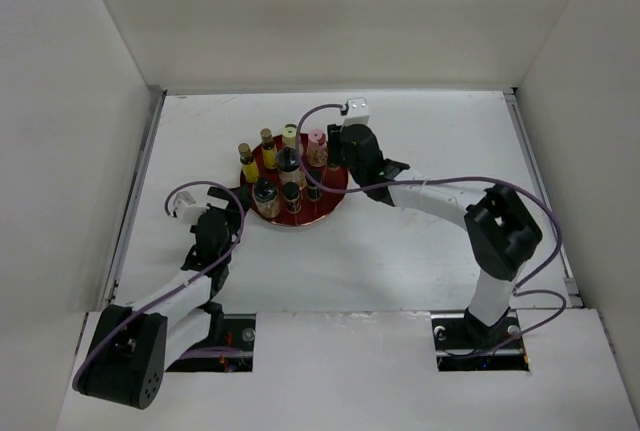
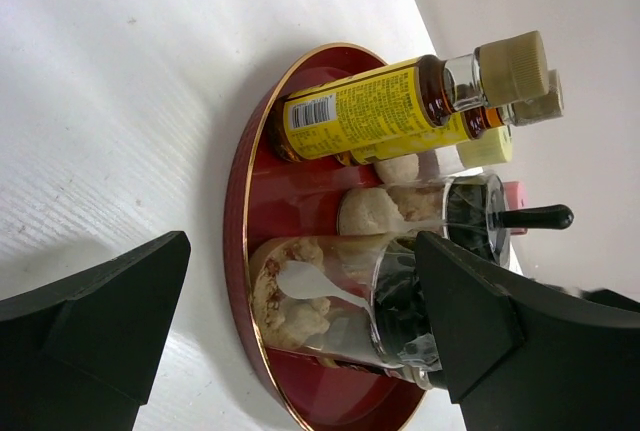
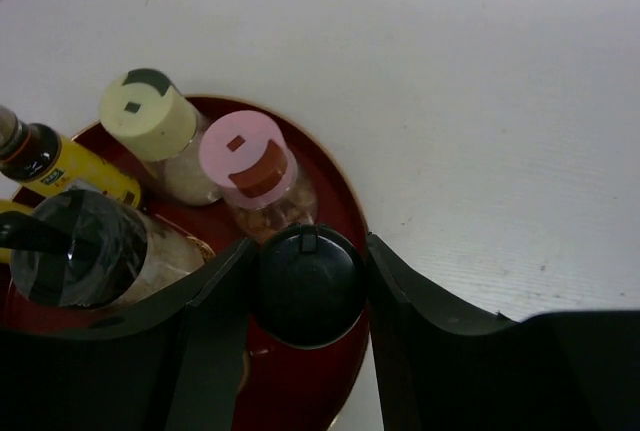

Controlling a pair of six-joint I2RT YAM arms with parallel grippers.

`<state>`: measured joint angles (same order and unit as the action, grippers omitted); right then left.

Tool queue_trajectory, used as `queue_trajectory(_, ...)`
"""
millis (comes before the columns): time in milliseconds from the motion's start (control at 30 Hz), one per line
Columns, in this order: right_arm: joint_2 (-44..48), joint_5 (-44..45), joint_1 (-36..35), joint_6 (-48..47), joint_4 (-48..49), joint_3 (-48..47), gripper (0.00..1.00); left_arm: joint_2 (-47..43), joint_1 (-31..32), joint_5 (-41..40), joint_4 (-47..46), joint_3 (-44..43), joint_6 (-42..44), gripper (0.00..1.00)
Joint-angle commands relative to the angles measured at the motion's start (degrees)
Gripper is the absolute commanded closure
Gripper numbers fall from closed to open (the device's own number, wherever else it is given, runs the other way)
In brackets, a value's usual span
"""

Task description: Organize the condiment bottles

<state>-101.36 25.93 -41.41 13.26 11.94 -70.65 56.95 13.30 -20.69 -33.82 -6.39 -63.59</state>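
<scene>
The right gripper (image 3: pixel 306 256) is narrowed onto a small dark bottle with a round black cap (image 3: pixel 307 286). Its two black fingers (image 3: pixel 215 336) press against opposite sides of the cap. The bottle is at the edge of the round red tray with a gold rim (image 3: pixel 353 196). The cap and fingers hide its base, so I cannot tell whether it rests on the tray.

Just to the left of it on the tray stand a clear bottle with a pink lid (image 3: pixel 250 163) and a cream bottle with a pale yellow lid (image 3: pixel 150 111). They are close together and upright.

The left gripper (image 2: pixel 300 251) is spread wide and pinches nothing. It hangs over the white worktop (image 2: pixel 130 101), just beside the tray's rim on the left arm's side.

In the left wrist view a clear jar with a black lid and a white scoop inside (image 2: pixel 320 306) shows in the gap between that gripper's fingers, standing on the tray. One finger overlaps the jar's lid there, and I cannot tell whether it touches. Beyond the jar, two slim yellow-labelled bottles with tan caps (image 2: pixel 365 111) stand side by side on the tray.
</scene>
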Motion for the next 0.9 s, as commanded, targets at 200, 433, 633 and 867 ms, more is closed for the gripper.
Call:
queue_trajectory(200,-7.18,1.58,-1.44,0.01,0.54,-6.25,0.65,-1.49,-0.16,-0.59,0.51,-0.46,0.58,0.00)
queue_trajectory(433,-8.68,1.93,-1.44,0.63,0.62,-5.02,0.64,0.35,-0.25,-0.15,-0.01,-0.81,0.49,0.00)
queue_trajectory(633,-7.98,1.14,-1.88,1.77,1.41,-3.53,0.37,0.27,-0.25,0.12,0.34,-1.08,0.66,0.00)
queue_trajectory(867,-1.74,-0.09,-3.02,1.86,3.43,-1.42,0.18,-0.09,-0.60,0.30,0.51,-1.69,1.45,0.00)
